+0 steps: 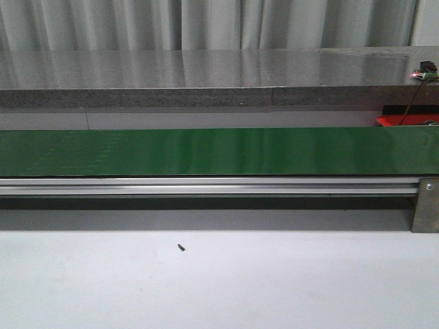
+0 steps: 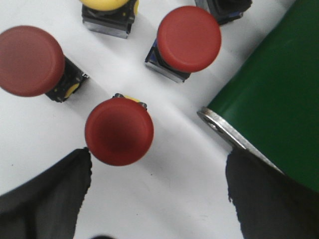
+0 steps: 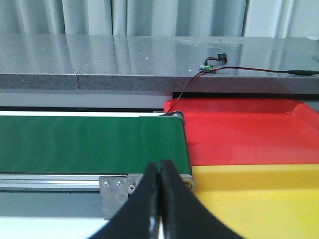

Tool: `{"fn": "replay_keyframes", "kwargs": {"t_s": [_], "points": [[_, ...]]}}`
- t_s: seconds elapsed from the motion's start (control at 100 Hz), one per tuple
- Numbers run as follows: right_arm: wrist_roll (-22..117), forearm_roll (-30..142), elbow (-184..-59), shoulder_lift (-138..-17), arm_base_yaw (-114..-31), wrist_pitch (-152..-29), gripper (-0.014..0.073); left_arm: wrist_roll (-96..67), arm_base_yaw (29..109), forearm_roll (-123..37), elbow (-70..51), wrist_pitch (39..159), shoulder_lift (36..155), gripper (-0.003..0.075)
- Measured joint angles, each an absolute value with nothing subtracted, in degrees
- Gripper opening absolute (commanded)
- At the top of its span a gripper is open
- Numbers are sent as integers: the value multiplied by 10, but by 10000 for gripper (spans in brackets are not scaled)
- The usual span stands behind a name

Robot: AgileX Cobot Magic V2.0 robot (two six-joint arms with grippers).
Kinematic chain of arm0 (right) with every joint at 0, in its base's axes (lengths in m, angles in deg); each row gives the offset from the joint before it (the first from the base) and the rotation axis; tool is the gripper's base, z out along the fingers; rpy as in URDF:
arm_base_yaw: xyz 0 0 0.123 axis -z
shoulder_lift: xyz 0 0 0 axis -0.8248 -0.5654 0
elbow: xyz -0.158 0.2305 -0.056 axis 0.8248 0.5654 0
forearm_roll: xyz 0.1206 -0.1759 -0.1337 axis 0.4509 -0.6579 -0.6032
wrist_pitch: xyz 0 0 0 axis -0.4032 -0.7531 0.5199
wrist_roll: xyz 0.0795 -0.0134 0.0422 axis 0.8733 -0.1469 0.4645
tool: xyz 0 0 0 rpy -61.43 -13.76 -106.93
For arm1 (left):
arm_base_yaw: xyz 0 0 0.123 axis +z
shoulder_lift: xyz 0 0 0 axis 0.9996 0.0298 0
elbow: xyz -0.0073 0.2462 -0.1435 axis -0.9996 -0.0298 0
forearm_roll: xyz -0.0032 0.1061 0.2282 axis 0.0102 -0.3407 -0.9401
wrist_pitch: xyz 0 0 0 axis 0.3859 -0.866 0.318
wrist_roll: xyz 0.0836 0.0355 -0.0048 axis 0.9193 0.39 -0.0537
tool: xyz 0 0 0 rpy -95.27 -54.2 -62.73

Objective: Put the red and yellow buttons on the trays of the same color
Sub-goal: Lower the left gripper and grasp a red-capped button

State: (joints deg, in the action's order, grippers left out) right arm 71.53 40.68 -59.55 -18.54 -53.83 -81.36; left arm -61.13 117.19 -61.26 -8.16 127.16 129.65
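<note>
My left gripper (image 2: 157,194) hangs spread over a red button (image 2: 119,130); I should centre, then drop straight; right gripper (image 3: 160,199) pinched, empty.

Three red mushroom buttons (image 2: 119,131) (image 2: 189,39) (image 2: 29,60) and one yellow button (image 2: 107,10) stand upright, apart, on white table beside belt. Red tray (image 3: 249,129) touches yellow tray (image 3: 259,199) at belt end.

White table (image 2: 149,199) with red buttons (image 2: 119,130), a yellow button (image 2: 103,4), green conveyor belt (image 1: 219,151).
</note>
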Motion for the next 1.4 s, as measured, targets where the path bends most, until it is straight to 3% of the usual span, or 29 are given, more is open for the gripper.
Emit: {"fn": "replay_keyframes", "kwargs": {"t_s": [0.57,0.74,1.0,1.4], "points": [[715,407,-595,-185,-538,-814,-66,-648,1201,-652,-79,1251,1332,540],[715,407,-595,-185,-538,-814,-66,-648,1201,-653,-78,1244,1351,438],[715,407,-595,-185,-538,-814,-66,-648,1201,-653,-77,1220,1357,182],[715,407,-595,-185,-538,-814,-66,-648,1201,-653,-77,1252,1321,169]]}}
